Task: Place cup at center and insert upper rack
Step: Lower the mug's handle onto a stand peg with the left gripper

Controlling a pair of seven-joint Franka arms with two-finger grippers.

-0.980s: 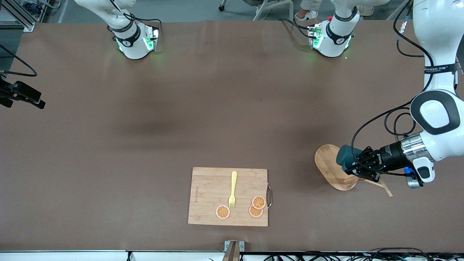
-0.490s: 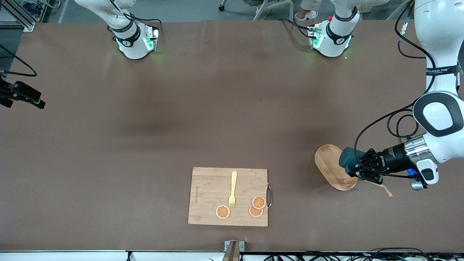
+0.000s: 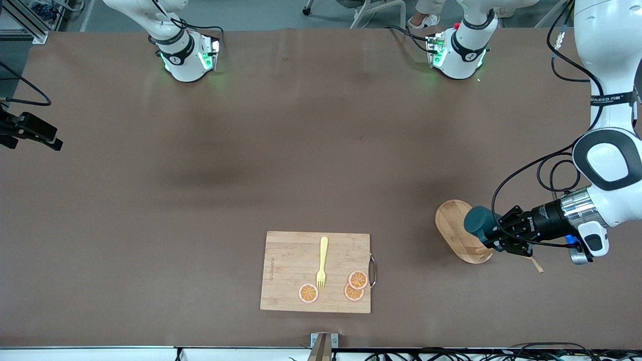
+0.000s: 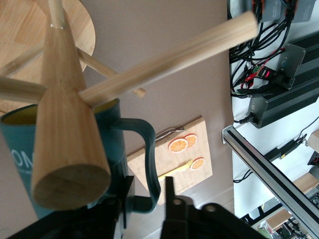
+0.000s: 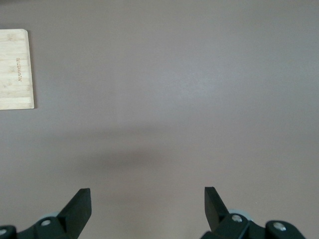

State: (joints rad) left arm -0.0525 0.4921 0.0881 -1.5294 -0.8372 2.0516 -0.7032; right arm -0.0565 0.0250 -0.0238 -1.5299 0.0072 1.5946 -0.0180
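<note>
The dark teal cup with a yellow inside sits against the upper rack, a bamboo mug tree whose oval base lies at the left arm's end of the table. In the left wrist view the rack's thick post and a peg cross the cup. My left gripper reaches in slanting down at the cup. The cup's handle stands between the jaws of that gripper, with a gap beside it. My right gripper hangs open over bare table, holding nothing.
A rectangular bamboo cutting board lies near the front edge, with a yellow fork and three orange slices on it. Its corner shows in the right wrist view. Brown table stretches around.
The left gripper's jaws have parted from the cup's handle. The cup has shifted a little over the rack's base. The right arm has not moved.
</note>
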